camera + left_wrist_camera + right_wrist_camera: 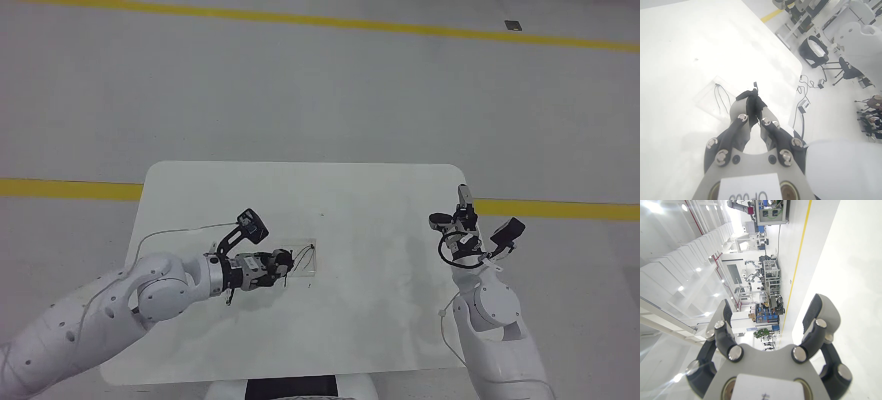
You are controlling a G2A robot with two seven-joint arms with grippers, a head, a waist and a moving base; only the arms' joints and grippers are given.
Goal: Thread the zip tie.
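Observation:
My left gripper (753, 97) is shut on a black zip tie (755, 88). The tie's small square head sticks out past the fingertips, and its tail runs back between the fingers. The same gripper (283, 264) hovers over the middle of the white table (380, 200), right beside a clear flat tray (705, 94). Three more thin zip ties (721, 98) lie in that tray. My right gripper (770, 309) stands open with nothing in it. It is raised at the table's right edge (452, 212) and points out over the floor.
A thin cable (170, 233) lies along the table's left side by the left arm. The clear tray (305, 258) sits just ahead of the left gripper. Beyond the table's near right corner, cables and small boxes (804, 103) lie on the floor.

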